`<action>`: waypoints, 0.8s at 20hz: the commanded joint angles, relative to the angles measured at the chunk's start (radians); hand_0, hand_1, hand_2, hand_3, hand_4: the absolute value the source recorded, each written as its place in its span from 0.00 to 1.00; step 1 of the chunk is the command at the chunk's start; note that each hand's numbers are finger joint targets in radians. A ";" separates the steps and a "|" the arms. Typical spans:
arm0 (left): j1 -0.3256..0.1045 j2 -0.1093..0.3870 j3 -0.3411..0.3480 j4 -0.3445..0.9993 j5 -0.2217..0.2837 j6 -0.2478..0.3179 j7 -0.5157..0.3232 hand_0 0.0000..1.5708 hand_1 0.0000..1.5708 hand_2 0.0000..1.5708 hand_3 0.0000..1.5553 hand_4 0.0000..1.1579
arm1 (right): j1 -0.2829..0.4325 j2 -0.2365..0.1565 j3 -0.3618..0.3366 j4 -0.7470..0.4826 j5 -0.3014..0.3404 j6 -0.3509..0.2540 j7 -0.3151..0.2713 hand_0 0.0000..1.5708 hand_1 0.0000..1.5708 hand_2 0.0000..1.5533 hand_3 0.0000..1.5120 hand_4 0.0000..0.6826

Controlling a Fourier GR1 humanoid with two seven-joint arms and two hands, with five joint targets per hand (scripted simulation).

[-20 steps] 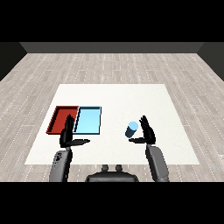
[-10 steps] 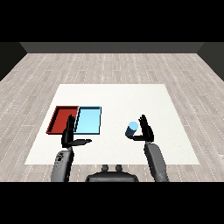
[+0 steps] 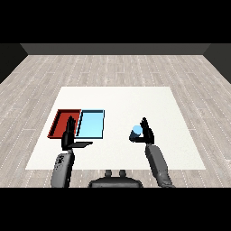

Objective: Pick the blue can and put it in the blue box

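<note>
Right robot hand (image 3: 146,134) sits against the small light blue cylindrical can (image 3: 136,131), fingers straight, nothing gripped yet. I'd curl fully round before lifting toward the light blue flat tray (image 3: 90,124) at nine o'clock.

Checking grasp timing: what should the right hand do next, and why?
Probably close the right hand round the can. The can stands on the table, right against that hand's palm side, with the fingers mostly upright rather than wrapped. The blue tray holds nothing yet, so a grasp comes before any carry left.
</note>
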 commanded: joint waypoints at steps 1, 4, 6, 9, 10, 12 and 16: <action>0.071 -0.010 -0.023 -0.034 -0.012 -0.007 -0.024 0.00 0.00 0.00 0.00 0.00 | -0.038 0.005 -0.001 0.098 -0.016 -0.013 -0.054 0.00 0.00 0.00 0.00 0.00; 0.082 -0.013 -0.036 -0.073 -0.003 -0.016 0.001 0.00 0.00 0.00 0.00 0.00 | -0.071 0.005 0.030 0.094 -0.032 -0.034 -0.016 0.00 0.00 0.00 0.00 0.00; -0.007 -0.015 -0.005 0.083 -0.021 0.006 -0.075 0.00 0.00 0.00 0.00 0.00 | -0.032 0.005 0.039 0.100 -0.064 -0.014 -0.053 0.00 0.00 0.00 0.00 0.00; 0.048 -0.021 -0.021 -0.043 0.007 -0.001 0.003 0.00 0.00 0.00 0.00 0.00 | 0.013 0.005 0.075 0.000 -0.079 -0.014 0.000 0.00 0.00 0.00 0.00 0.00; 0.069 0.006 0.000 -0.049 0.040 -0.047 -0.009 0.00 0.00 0.00 0.00 0.00 | -0.008 0.005 0.019 0.043 -0.055 0.016 -0.027 0.00 0.00 0.00 0.00 0.00; -0.033 0.056 0.055 0.002 0.041 -0.044 0.029 0.00 0.00 0.00 0.00 0.00 | -0.079 -0.005 0.000 0.077 -0.067 0.009 0.033 0.00 0.00 0.00 0.00 0.00; 0.054 -0.044 -0.082 -0.063 -0.042 0.056 0.010 0.00 0.00 0.00 0.00 0.00 | -0.095 0.005 0.079 0.110 -0.077 -0.083 -0.016 0.00 0.00 0.00 0.00 0.00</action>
